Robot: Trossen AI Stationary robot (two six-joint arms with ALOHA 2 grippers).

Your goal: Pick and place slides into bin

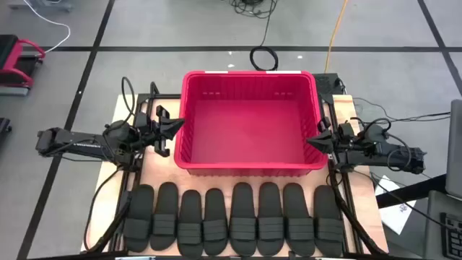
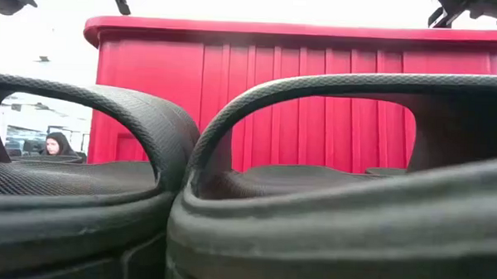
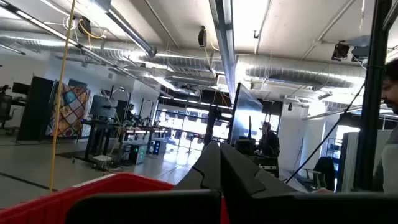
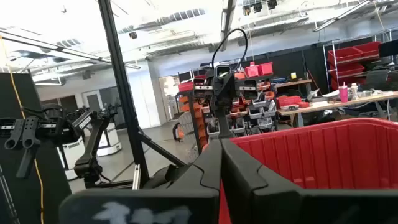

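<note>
The left gripper (image 1: 175, 125) has its fingers clenched to a point with nothing between them, the tips aimed at the bin's (image 1: 249, 167) left wall, just beside the rim. Its arm is held high, stretching away toward the table's (image 1: 153, 167) left edge. The right gripper (image 1: 312, 140) mirrors it: fingers pressed together on nothing, tips just beside the bin's right rim, arm running level out to the right side. In each wrist view the closed fingers (image 3: 219, 168) meet in a wedge above the red rim.

The bin is bright red with ribbed walls and sits at the middle of the table, nothing inside. The slides (image 1: 238, 220), eight matte black sandals with wide straps, lie side by side in one row along the near edge, just beside the bin's near wall
</note>
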